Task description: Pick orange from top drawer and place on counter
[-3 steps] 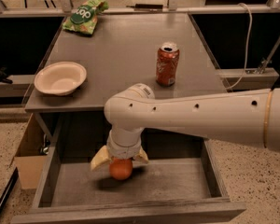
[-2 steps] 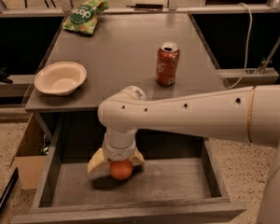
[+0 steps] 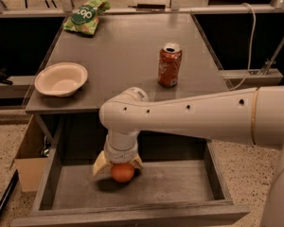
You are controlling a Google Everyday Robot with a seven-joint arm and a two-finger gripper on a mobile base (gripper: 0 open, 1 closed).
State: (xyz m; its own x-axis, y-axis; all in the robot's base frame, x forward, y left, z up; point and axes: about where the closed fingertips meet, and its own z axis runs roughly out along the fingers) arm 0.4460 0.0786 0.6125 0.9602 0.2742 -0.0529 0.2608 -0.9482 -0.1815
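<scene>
Camera view: the top drawer (image 3: 180, 186) stands pulled out at 6 o'clock below the counter (image 3: 123, 56). Its floor is bare toward 3 o'clock, and its left wall is nearer, at 9. On the counter, open grey surface lies between the bowl (image 3: 61, 78) and the soda can (image 3: 169, 65). The gripper (image 3: 119, 169) points down inside the drawer, its fingers (image 3: 100, 165) still open on either side of the orange (image 3: 123, 174), which sits directly beneath the wrist.

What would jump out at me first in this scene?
The big white robot arm reaching in from the right, its gripper down over an orange in the open top drawer. Behind it on the counter stand a red-orange soda can, a white bowl at the left edge and a green snack bag at the far corner.
</scene>
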